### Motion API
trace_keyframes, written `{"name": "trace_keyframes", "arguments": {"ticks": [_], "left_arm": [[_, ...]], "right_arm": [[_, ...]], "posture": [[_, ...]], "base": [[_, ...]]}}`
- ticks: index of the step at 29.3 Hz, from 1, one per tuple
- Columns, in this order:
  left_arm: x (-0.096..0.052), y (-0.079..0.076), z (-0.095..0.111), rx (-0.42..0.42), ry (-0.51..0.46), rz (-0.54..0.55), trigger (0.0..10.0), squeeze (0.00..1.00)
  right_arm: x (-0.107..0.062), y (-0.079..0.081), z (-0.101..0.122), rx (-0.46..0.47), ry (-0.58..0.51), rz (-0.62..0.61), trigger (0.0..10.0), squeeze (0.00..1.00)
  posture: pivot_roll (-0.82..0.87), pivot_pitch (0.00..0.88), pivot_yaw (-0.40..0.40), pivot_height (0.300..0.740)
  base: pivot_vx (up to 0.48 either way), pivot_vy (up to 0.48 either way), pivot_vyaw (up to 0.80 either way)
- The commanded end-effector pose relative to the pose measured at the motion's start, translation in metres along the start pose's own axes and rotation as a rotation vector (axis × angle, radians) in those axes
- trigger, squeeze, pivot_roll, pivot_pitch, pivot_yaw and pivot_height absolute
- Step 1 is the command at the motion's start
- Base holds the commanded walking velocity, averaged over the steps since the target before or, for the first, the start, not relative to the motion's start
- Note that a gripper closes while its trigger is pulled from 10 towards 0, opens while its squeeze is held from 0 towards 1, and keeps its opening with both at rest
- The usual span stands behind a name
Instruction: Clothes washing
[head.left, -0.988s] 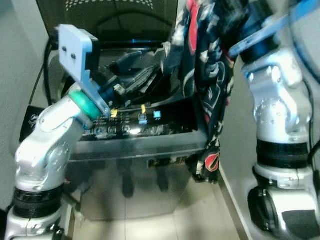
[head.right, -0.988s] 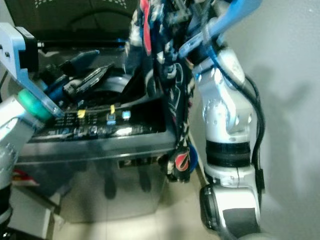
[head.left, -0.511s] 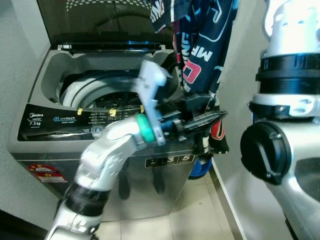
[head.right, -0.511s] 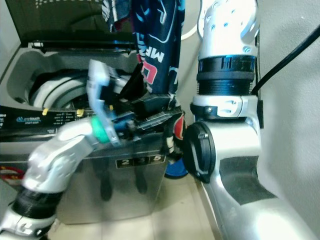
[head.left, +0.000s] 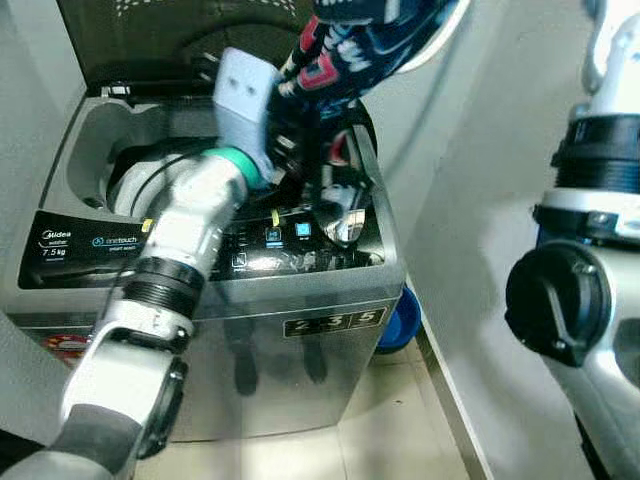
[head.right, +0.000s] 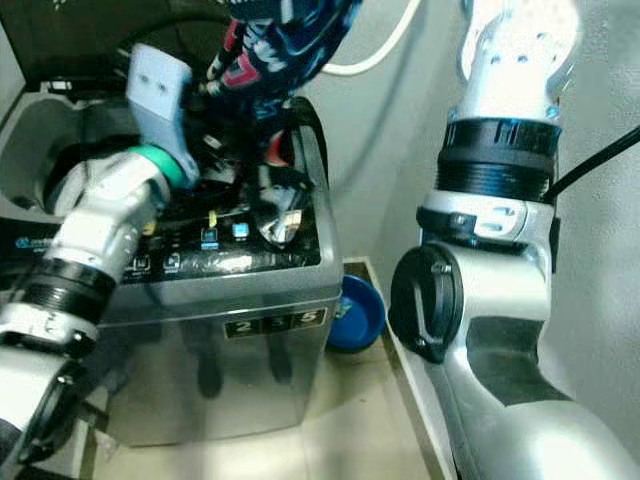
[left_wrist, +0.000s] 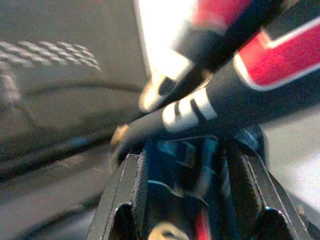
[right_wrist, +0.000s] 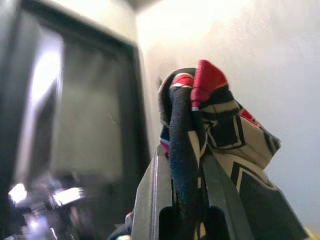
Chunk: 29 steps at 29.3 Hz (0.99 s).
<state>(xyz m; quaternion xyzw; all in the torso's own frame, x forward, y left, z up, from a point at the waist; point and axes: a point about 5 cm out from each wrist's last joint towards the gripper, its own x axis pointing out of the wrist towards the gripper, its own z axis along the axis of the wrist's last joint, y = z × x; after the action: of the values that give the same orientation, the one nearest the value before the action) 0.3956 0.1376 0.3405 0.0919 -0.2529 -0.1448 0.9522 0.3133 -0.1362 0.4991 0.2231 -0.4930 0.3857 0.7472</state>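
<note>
Garment pinched by both pincers w/ left arm over washer.

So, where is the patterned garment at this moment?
In the left eye view the patterned garment hangs over the open washing machine, at its right rear, with the left gripper reaching into it.

Head views dim, soft; glare on washer control panel, tub above it in shadow. Wrist views motion-blurred; wall behind garment overexposed, lid region dark.
</note>
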Motion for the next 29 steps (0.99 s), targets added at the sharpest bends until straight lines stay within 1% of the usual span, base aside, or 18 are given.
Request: {"name": "trace_keyframes", "arguments": {"ticks": [1,3,4,6,8,10,11,12,13,14,15,16,18,20,22,24,27,29], "left_arm": [[-0.004,0.027,0.015,0.068,-0.063,0.115,10.0,0.0],[-0.021,0.071,0.033,0.24,-0.108,0.281,10.0,0.0],[-0.025,0.082,0.036,0.289,-0.116,0.323,10.0,0.0],[-0.025,0.082,0.036,0.289,-0.116,0.323,10.0,0.0],[-0.034,0.099,0.04,0.343,-0.121,0.394,10.0,0.0],[-0.034,0.099,0.04,0.343,-0.121,0.394,10.0,0.0],[-0.039,0.106,0.041,0.354,-0.13,0.432,10.0,0.0],[-0.039,0.106,0.041,0.354,-0.13,0.432,10.0,0.0],[-0.047,0.109,0.039,0.356,-0.133,0.457,10.0,0.0],[-0.053,0.106,0.033,0.345,-0.134,0.458,10.0,0.0],[-0.053,0.106,0.033,0.345,-0.134,0.458,10.0,0.0],[-0.058,0.101,0.027,0.339,-0.135,0.45,10.0,0.0],[-0.058,0.101,0.027,0.339,-0.135,0.45,10.0,0.0],[-0.067,0.078,0.015,0.303,-0.133,0.39,10.0,0.0],[-0.077,0.055,0.013,0.269,-0.162,0.354,10.0,0.0],[-0.08,0.046,0.015,0.255,-0.185,0.352,10.0,0.0],[-0.087,0.032,0.025,0.305,-0.233,0.377,10.0,0.0],[-0.098,0.025,0.026,0.325,-0.228,0.401,10.0,0.0]], "right_arm": [[-0.016,-0.01,-0.012,-0.07,0.067,-0.049,10.0,0.0],[-0.055,-0.014,-0.065,-0.133,0.273,-0.064,10.0,0.0],[-0.063,-0.01,-0.081,-0.134,0.329,-0.039,10.0,0.0],[-0.063,-0.01,-0.081,-0.134,0.329,-0.039,10.0,0.0],[-0.075,0.007,-0.114,-0.103,0.436,0.049,10.0,0.0],[-0.075,0.007,-0.114,-0.103,0.436,0.049,10.0,0.0],[-0.082,0.018,-0.131,-0.087,0.491,0.101,10.0,0.0],[-0.082,0.018,-0.131,-0.087,0.491,0.101,10.0,0.0],[-0.09,0.037,-0.155,-0.079,0.56,0.169,10.0,0.0],[-0.098,0.054,-0.175,-0.09,0.609,0.229,10.0,0.0],[-0.098,0.054,-0.175,-0.09,0.609,0.229,10.0,0.0],[-0.103,0.068,-0.187,-0.108,0.637,0.27,10.0,0.0],[-0.103,0.068,-0.187,-0.108,0.637,0.27,10.0,0.0],[-0.104,0.088,-0.2,-0.155,0.633,0.328,10.0,0.0],[-0.092,0.103,-0.206,-0.138,0.597,0.351,10.0,0.0],[-0.085,0.109,-0.209,-0.145,0.588,0.353,10.0,0.0],[-0.07,0.109,-0.215,-0.171,0.591,0.309,10.0,0.0],[-0.059,0.096,-0.218,-0.22,0.63,0.171,10.0,0.0]], "posture": [[0.01,0.128,0.021,0.74],[0.03,0.136,0.018,0.74],[0.03,0.136,0.018,0.74],[0.03,0.136,0.018,0.74],[0.05,0.139,0.008,0.74],[0.05,0.139,0.008,0.74],[0.05,0.14,0.006,0.74],[0.05,0.14,0.006,0.74],[0.06,0.145,-0.001,0.74],[0.07,0.148,-0.009,0.74],[0.07,0.148,-0.009,0.74],[0.07,0.148,-0.009,0.74],[0.07,0.148,-0.009,0.74],[0.08,0.153,-0.014,0.74],[0.07,0.156,-0.015,0.74],[0.07,0.156,-0.015,0.74],[0.11,0.153,-0.04,0.74],[0.13,0.154,-0.061,0.74]], "base": [[0.0,0.0,0.0],[0.0,0.0,0.0],[0.0,0.0,0.0],[0.0,0.0,0.0],[0.0,0.0,0.0],[0.0,0.0,0.0],[0.0,0.0,0.0],[0.0,0.0,0.0],[0.0,0.0,0.0],[0.0,0.0,0.0],[0.0,0.0,0.0],[0.0,0.0,0.0],[0.0,0.0,0.0],[0.0,0.0,0.0],[0.0,0.0,0.0],[0.0,0.0,0.0],[0.0,0.0,0.0],[0.0,0.0,0.0]]}}
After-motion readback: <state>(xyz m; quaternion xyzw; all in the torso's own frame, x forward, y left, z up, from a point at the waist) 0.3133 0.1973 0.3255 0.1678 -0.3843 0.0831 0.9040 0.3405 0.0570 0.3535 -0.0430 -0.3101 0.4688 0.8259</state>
